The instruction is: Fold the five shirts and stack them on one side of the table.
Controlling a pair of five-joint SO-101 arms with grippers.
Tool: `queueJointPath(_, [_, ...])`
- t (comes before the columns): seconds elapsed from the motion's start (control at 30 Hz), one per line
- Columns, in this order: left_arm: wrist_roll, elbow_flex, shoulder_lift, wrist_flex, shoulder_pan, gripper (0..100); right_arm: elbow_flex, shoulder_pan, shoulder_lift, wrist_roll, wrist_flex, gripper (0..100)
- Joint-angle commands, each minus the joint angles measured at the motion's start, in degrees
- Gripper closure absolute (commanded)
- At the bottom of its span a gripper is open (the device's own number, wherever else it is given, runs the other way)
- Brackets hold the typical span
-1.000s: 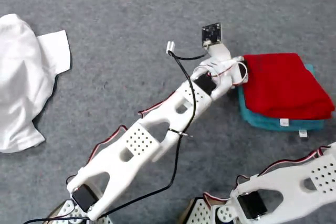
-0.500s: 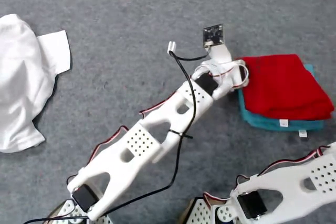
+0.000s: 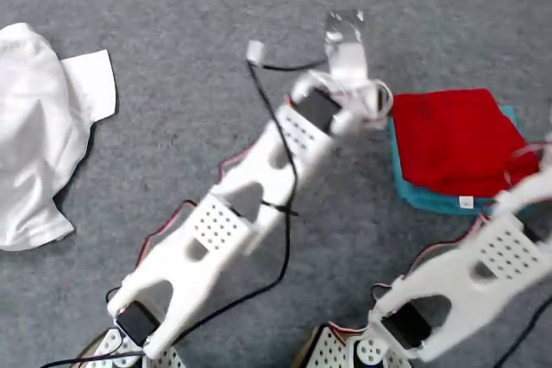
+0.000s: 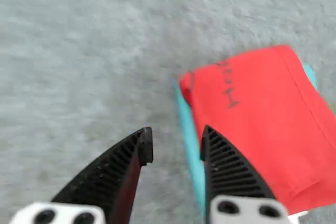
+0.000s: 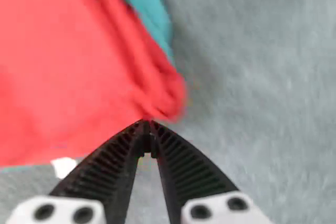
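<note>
**Stack at 3 o'clock, a gripper at each end of it**

Hard to make out: in the high view both arms are smeared. The left arm (image 3: 259,187) runs from 7 o'clock up toward the table's centre, and its tip blurs against the stack's 9 o'clock edge. The right arm (image 3: 470,269) rises from 5 o'clock, its front end a blur over the stack's 4 o'clock corner. The folded teal shirt (image 3: 429,198) is mostly buried, with only a strip showing along the 9 and 6 o'clock sides. The loose white shirt (image 3: 39,127) lies unfolded at 9 o'clock, well apart from the stack and cut off by the picture's edge.

Lie of the task's thing: the folded red cotton shirt (image 3: 453,140) sits on top of the teal one at 3 o'clock on the grey felt-covered table (image 3: 190,58). Its long axis runs roughly 9 to 3, dipping a little toward 4. A small white tag (image 3: 467,202) shows at the stack's 6 o'clock edge.

What the wrist views add: the left wrist view shows the left gripper (image 4: 176,142) with its black ridged fingers parted by a moderate gap and nothing between them. It hangs above bare table and the teal strip, just beside the red corner. The right wrist view shows the right gripper (image 5: 145,128) with its fingertips pressed together at the rolled red edge. Whether any cloth is pinched there, I cannot tell.
</note>
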Motion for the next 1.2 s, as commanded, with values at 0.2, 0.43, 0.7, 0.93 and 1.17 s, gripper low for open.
queueJointPath(0.2, [-10.1, -2.8, -9.4, 16.5, -7.8, 98, 1.3, -9.3, 6.3, -0.7, -4.7, 99.3])
queueJointPath(0.43, [-11.6, -2.8, -9.4, 19.5, -13.8, 98, -0.6, 1.5, 12.4, 0.1, -5.1, 99.3])
queueJointPath(0.7, [-11.6, -2.9, -9.4, 19.5, -17.4, 98, -6.5, 2.6, 13.9, 2.9, -3.6, 99.2])
queueJointPath(0.93, [-11.5, -2.9, -10.2, 19.5, -20.0, 98, -20.1, -5.4, 14.0, 2.9, 1.1, 99.2])
queueJointPath(1.17, [-11.6, -2.5, -16.7, 19.5, -27.6, 98, -15.7, -13.0, 14.3, 0.9, 1.3, 99.3])
